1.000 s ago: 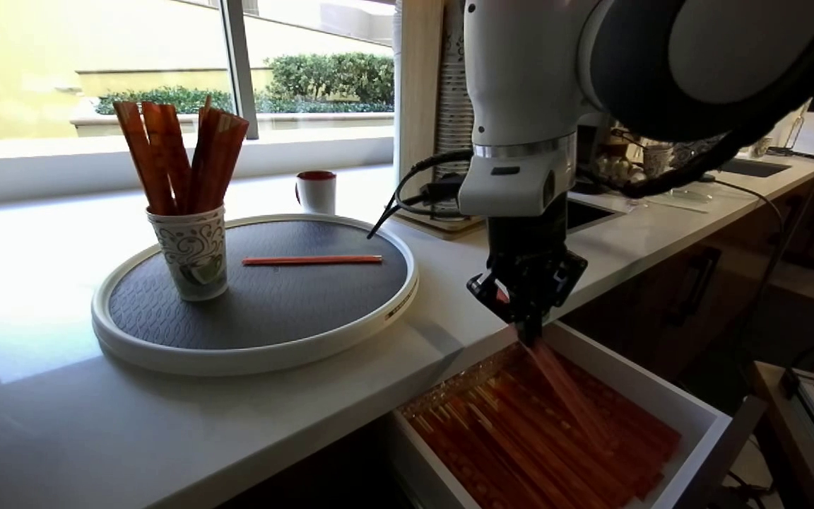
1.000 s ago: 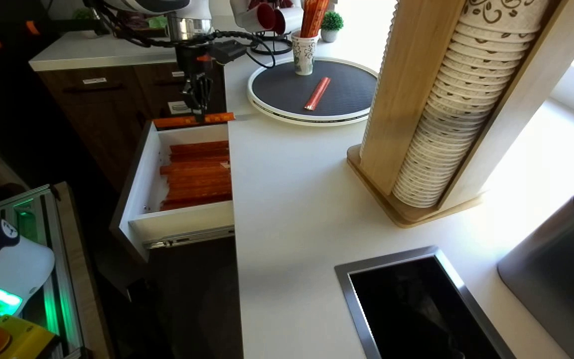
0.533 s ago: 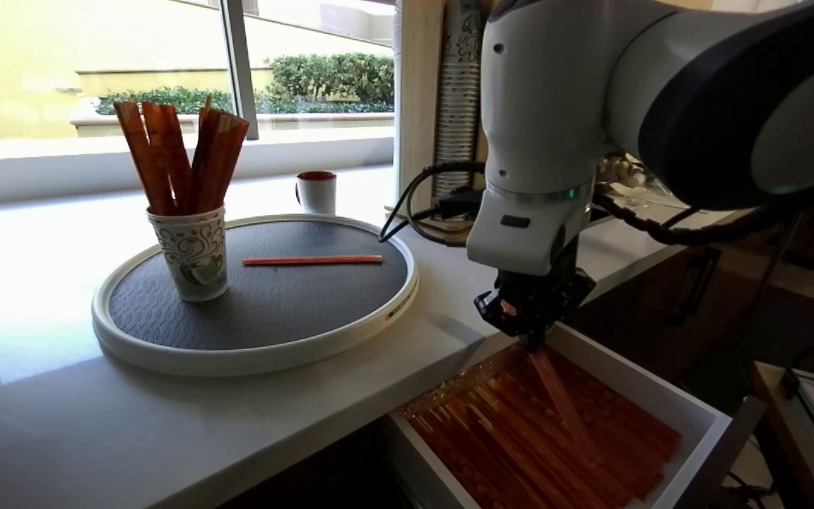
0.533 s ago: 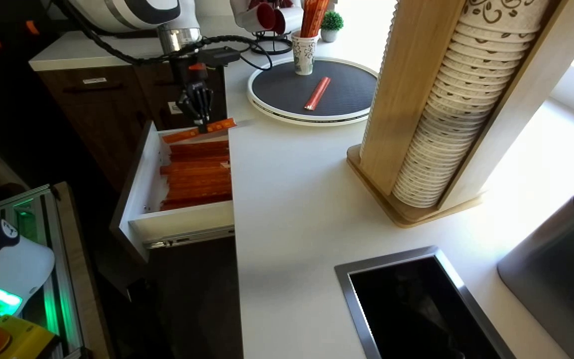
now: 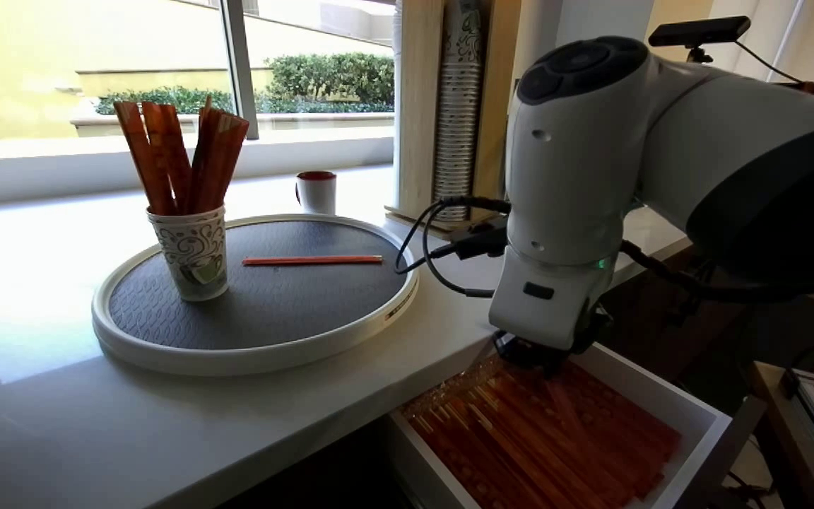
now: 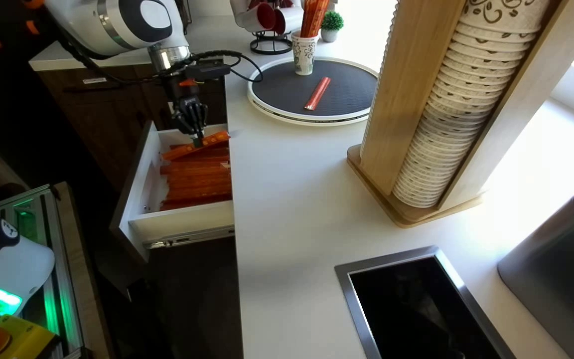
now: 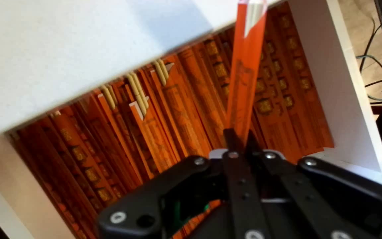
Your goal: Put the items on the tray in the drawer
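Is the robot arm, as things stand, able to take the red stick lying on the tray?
Probably not: the gripper is closed on another red stick at the drawer. Nothing visible covers the requested stick on the tray, though.

In an exterior view, has brought the gripper (image 6: 198, 142) lower over the far part of the drawer (image 6: 182, 219), taking the held red-orange stick (image 6: 215, 139) down too and slanting it more, nearer at left.

Place: kitchen-like room | mugs (image 6: 293, 19) are hanging on a rack (image 6: 271, 52) | paper cups (image 6: 449, 124) are filling a wooden holder (image 6: 404, 99) | brown cabinets (image 6: 95, 113) are standing under a white table (image 6: 287, 189)
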